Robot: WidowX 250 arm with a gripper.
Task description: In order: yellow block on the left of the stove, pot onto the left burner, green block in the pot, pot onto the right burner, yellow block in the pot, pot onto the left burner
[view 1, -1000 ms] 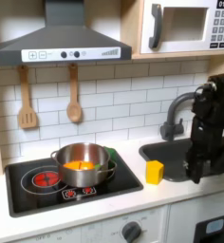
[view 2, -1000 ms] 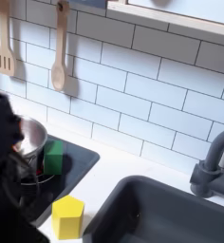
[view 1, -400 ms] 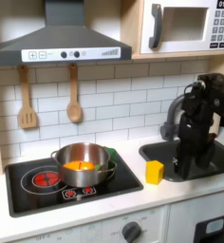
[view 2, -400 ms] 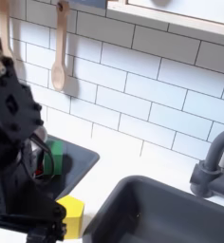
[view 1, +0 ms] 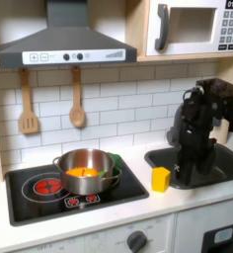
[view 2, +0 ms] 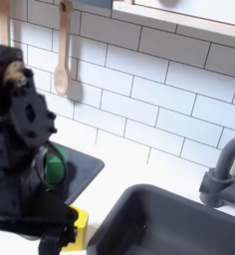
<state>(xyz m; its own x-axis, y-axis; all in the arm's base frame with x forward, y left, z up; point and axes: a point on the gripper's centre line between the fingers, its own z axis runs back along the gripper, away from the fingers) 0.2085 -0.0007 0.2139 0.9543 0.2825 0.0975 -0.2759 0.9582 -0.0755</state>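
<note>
We are closing on the yellow block beside the stove.

In the first exterior view, our gripper [view 1: 180, 180] hangs low over the sink basin just to the right of the yellow block [view 1: 161, 179], which stands on the counter between the stove [view 1: 49, 203] and the sink [view 1: 202, 158]; we judge the arm is set there to take the block from above. The jaws are too dark to read, so we cannot tell how far open they are, and nothing looks held. The pot [view 1: 86, 168] sits on the right burner with an orange piece [view 1: 84, 173] inside and the green block [view 1: 115, 170] at its right side; the left burner [view 1: 47, 185] lies bare.

In the second exterior view, our arm covers most of the yellow block [view 2: 81, 225], and the green block [view 2: 56, 164] rests on the stove [view 2: 85, 169] behind it.
</note>
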